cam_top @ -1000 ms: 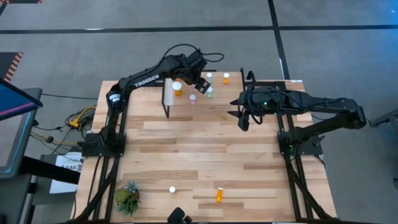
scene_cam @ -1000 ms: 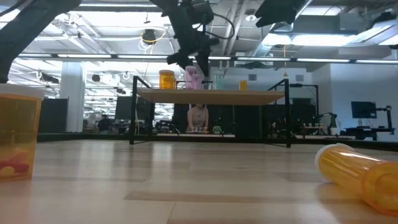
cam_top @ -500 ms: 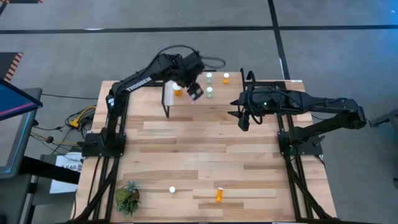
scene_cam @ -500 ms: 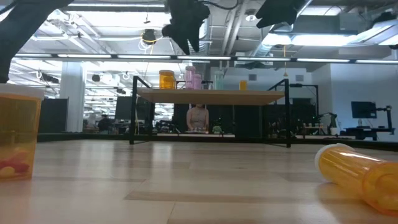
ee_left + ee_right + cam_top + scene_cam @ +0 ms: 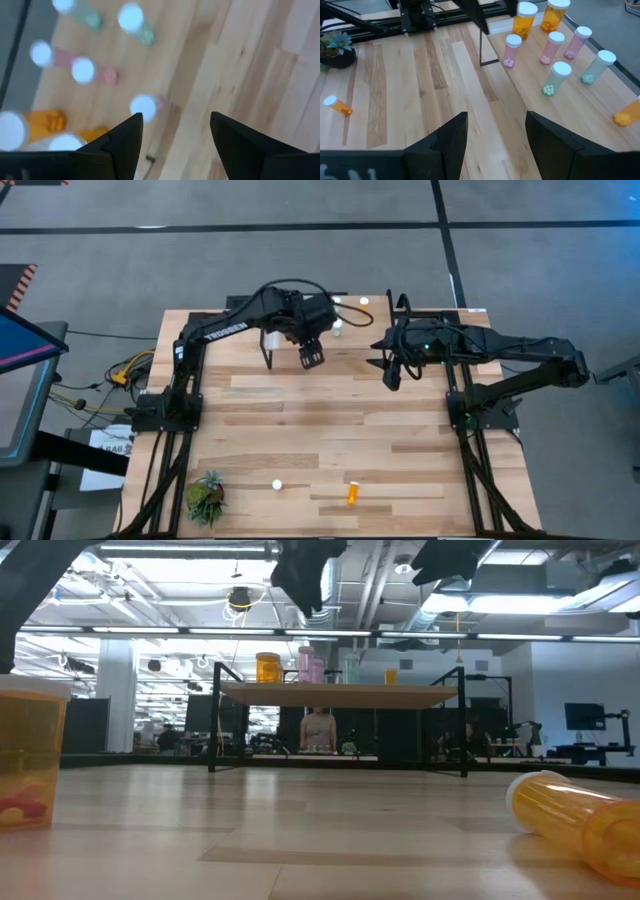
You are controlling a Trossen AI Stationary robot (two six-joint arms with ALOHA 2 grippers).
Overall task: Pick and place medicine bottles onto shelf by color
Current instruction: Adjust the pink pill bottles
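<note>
The left gripper (image 5: 311,357) hangs in the air just in front of the shelf (image 5: 530,75), its two fingers (image 5: 125,140) spread apart with nothing between them; bare wood shows in the gap in the left wrist view. The right gripper (image 5: 391,374) waits off the shelf's right end, above the bench (image 5: 330,430), and its fingers (image 5: 445,137) are also parted and hold nothing. On the shelf the medicine bottles stand upright with white caps: two orange bottles (image 5: 524,20) at the end nearest the left arm, then three pink bottles (image 5: 511,50), then two pale green bottles (image 5: 555,78), and one more orange bottle (image 5: 627,114) at the far end toward the right arm. In the low view the shelf stands on thin black legs at the back of the bench with the bottles in a row on top. Well apart from it, near the bench's front edge, an orange bottle (image 5: 352,494) lies on its side, another bottle (image 5: 277,485) stands upright nearby showing its white cap, and a small potted plant (image 5: 205,498) sits at the front left corner.
</note>
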